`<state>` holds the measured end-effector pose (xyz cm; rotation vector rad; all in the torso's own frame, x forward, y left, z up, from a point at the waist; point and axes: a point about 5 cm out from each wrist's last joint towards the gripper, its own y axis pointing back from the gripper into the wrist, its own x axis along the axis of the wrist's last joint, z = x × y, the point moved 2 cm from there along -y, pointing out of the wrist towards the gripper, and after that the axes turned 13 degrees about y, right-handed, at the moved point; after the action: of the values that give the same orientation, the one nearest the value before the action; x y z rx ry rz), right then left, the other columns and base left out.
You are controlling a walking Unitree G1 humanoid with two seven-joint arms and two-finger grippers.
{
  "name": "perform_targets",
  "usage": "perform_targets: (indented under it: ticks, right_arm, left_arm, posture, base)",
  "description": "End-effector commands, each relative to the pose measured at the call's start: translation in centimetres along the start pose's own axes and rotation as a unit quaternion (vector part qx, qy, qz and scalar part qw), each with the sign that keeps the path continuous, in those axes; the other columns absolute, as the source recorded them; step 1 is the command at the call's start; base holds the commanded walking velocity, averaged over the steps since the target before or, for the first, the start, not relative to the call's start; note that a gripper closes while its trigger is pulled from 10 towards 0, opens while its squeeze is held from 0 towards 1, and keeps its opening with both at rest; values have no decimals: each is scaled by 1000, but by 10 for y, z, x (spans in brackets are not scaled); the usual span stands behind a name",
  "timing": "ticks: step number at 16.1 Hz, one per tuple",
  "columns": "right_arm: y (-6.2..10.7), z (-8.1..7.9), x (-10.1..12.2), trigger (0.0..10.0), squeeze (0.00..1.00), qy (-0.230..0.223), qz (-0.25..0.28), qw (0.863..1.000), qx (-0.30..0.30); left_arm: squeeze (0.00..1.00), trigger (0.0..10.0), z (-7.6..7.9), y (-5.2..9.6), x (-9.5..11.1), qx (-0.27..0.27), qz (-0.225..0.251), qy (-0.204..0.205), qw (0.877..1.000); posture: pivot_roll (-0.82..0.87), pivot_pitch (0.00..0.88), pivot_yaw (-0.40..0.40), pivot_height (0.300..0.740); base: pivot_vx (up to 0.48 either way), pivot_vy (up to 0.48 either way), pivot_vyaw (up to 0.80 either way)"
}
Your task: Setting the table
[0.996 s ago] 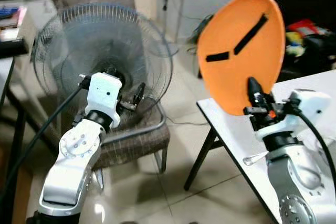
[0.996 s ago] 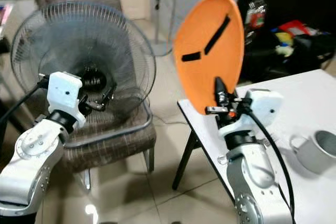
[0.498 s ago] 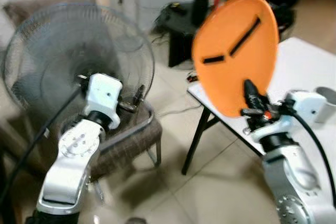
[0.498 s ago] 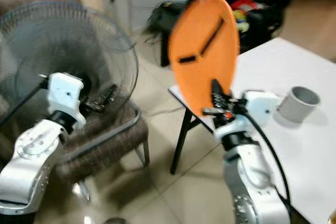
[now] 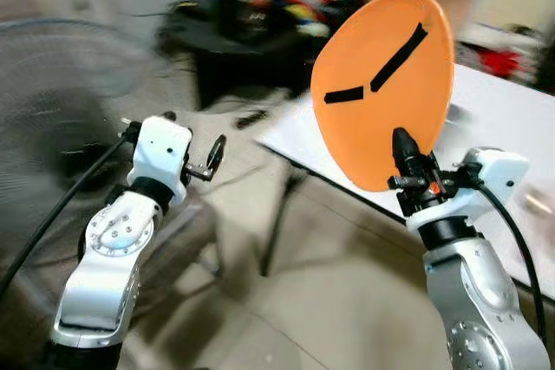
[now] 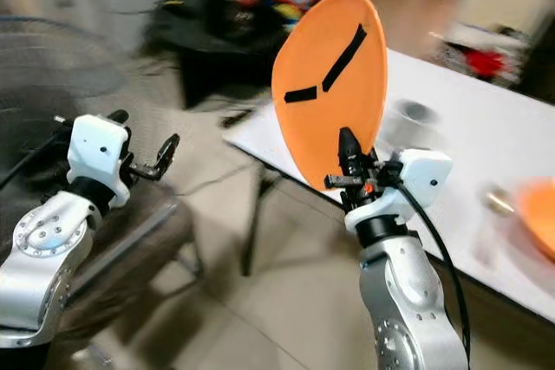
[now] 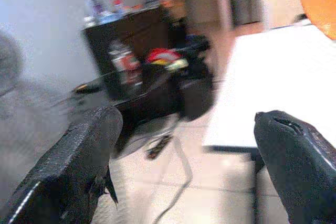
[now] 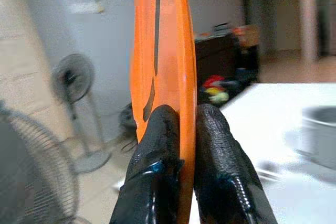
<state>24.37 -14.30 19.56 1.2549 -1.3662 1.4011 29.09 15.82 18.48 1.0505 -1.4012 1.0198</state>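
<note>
An orange plate [image 5: 386, 84] with two black strips on its back stands upright on its edge in the air. My right gripper [image 5: 401, 143] is shut on its lower rim, in front of the white table [image 5: 507, 114]. In the right wrist view the black fingers [image 8: 157, 145] pinch the plate's rim [image 8: 163, 51] from both sides. My left gripper [image 6: 147, 129] is raised at the left, open and holding nothing; its fingers [image 7: 79, 166] stand wide apart.
A blurred grey cup [image 6: 409, 119] and another orange dish [image 6: 539, 224] lie on the table. A standing fan [image 5: 52, 110] and a chair [image 5: 165, 231] are at the left. A dark shelf [image 5: 234, 32] with clutter stands behind, over tiled floor [image 5: 329, 275].
The camera has swung to the right, so the fan slid left and more of the table came into view. Both arms have swung with the camera and the plate stays gripped.
</note>
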Motion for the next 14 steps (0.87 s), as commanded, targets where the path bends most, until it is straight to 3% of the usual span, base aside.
perform_targets:
  ticks: [1,3,9,11,14]
  right_arm:
    - [0,5,9,10000,0,-5,16,1000,-11]
    - [-1,6,4,10000,0,-32,4,999,-2]
    - [-2,-1,-2,10000,0,-60,-16,997,35]
    - [-4,-3,-11,10000,0,-84,-48,994,46]
    - [-9,-6,-25,10000,0,-75,-102,989,80]
  left_arm:
    - [0,10000,4,-1,0,-12,-2,-1,1000]
    - [0,10000,4,-2,1,-14,-2,-2,1000]
    - [0,10000,3,-3,2,-11,1,0,1000]
    - [0,10000,3,-4,0,-11,-5,6,1000]
    - [0,10000,5,-1,-3,-18,-12,22,1000]
  posture:
    - [76,0,-15,740]
    - [77,0,-13,740]
    - [84,0,-21,740]
    - [84,0,-21,740]
    - [84,0,-24,740]
  base:
    - [0,0,-800]
    - [0,0,-675]
    - [0,0,0]
    - [0,0,0]
    - [0,0,0]
